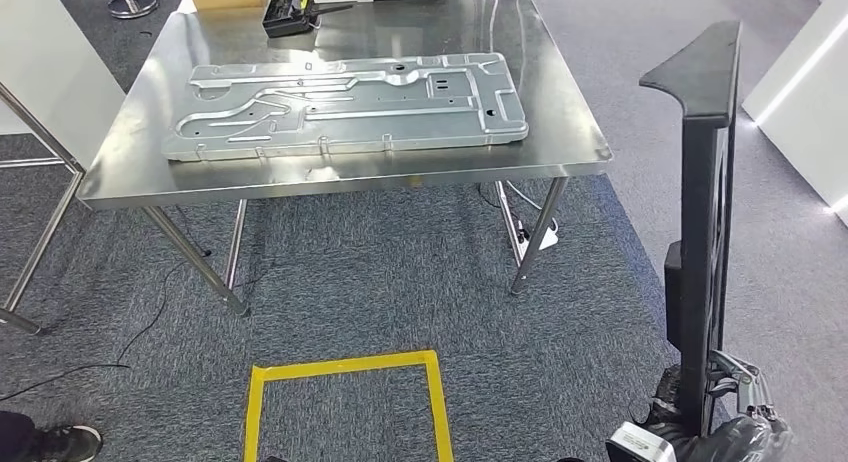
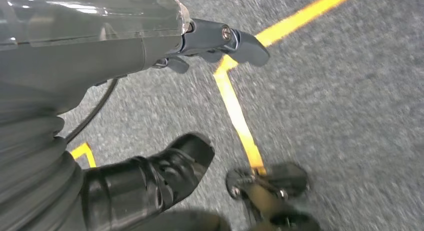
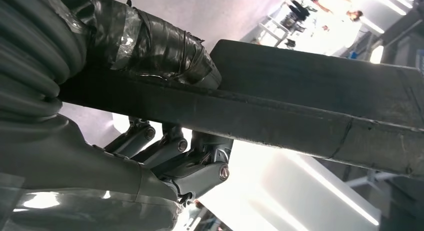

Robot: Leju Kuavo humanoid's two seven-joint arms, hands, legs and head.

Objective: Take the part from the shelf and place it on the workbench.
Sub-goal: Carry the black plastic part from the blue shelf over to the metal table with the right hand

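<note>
Now, near right, our right hand [image 1: 735, 422] is clamped low on the black part [image 1: 705, 212], carried upright; it looks stiff, long and top-heavy, so a low grip will likely want steadying. Our left hand [image 2: 210, 43] hangs over the yellow floor tape [image 1: 345, 367], fingers apart, holding nothing. Farther ahead waits the workbench [image 1: 560, 132], bearing a stamped metal panel [image 1: 350, 107].
</note>
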